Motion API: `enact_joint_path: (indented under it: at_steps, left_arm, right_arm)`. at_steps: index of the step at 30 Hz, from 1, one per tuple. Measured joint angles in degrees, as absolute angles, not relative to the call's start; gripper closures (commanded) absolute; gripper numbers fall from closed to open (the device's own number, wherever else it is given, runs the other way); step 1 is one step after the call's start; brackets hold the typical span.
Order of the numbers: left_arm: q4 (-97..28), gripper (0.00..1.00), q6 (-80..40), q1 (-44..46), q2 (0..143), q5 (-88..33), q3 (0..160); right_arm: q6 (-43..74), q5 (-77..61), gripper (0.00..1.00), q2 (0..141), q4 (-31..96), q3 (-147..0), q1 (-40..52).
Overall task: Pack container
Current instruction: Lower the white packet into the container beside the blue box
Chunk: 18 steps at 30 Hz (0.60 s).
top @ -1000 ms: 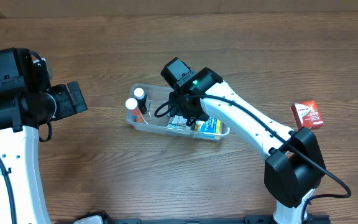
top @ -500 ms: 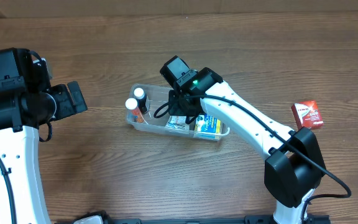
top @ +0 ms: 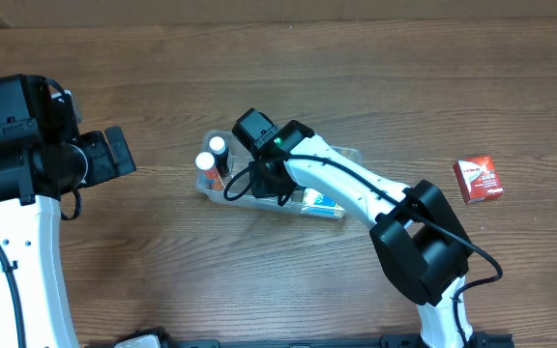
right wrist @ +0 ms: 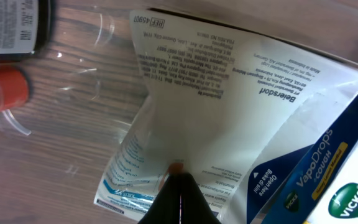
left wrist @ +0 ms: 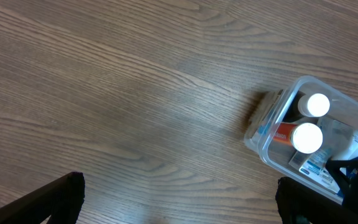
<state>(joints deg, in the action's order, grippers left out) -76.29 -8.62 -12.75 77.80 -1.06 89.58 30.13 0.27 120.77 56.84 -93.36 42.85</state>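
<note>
You see the left gripper (left wrist: 179, 196) with its dark fingers (left wrist: 58, 200) spread wide at 7 and 5 o'clock, with only bare wooden table (left wrist: 123, 93) between them. At 3 to 4 o'clock lies the clear container (left wrist: 260, 134), cut off by the frame edge. It holds two white-capped bottles (left wrist: 307, 137) just beside each other, and blue-and-white packets (left wrist: 319, 168).

Left tool (top: 117, 154) spread wide, hovering, right tool (right wrist: 178, 190) pinched together, reaching down.

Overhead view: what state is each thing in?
Tub: upright, open, partly filled.
Bottles: standing in tub, capped.
White packet: in tub, pinched.
Red box: outside tub, lying flat.
Left arm: jaws open, away from tub.
Right arm: jaws shut on white packet.
</note>
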Motion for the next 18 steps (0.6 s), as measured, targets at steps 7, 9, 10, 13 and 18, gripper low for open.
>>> enact_joint_path:
  at_steps: [7, 9, 10, 13, 18]
  left_arm:
    - [-76.4, 0.0, -8.6, -12.8, 77.8, -1.1, 89.6]
    - [-76.4, 0.0, -8.6, -12.8, 77.8, -1.1, 89.6]
    - [-76.4, 0.0, -8.6, -12.8, 77.8, -1.1, 89.6]
    - [-76.4, 0.0, -8.6, -12.8, 77.8, -1.1, 89.6]
    - [-76.5, 0.0, -8.6, -12.8, 77.8, -1.1, 89.6]
  right_arm:
    - [29.9, 0.9, 0.96, 121.7, 56.4, -93.5, 42.9]
    - [29.9, 1.0, 0.96, 121.7, 56.5, -93.5, 42.9]
    - [29.9, 1.1, 0.96, 121.7, 56.7, -93.6, 42.9]
    - [29.7, 1.9, 0.96, 121.7, 57.7, -94.0, 42.9]
    - [26.8, 3.9, 0.96, 121.7, 58.5, -94.9, 43.3]
